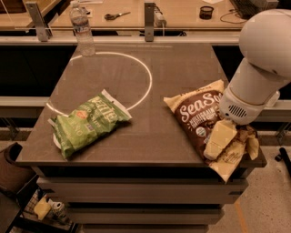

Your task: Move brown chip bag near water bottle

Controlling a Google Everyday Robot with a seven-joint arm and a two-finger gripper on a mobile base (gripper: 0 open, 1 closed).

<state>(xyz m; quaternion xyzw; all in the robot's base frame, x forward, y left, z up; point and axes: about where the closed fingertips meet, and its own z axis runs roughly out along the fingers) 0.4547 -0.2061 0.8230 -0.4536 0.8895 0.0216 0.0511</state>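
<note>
The brown chip bag lies flat at the right front of the table, its lower end crumpled and hanging over the table edge. My gripper reaches down from the white arm onto that lower end, and its cream fingers are closed on the crumpled bag. The water bottle, clear with a white cap, stands upright at the table's far left corner, far from the bag.
A green chip bag lies at the left front of the dark table. A white circle line is marked on the top. A bench behind holds scissors and a small dark cup.
</note>
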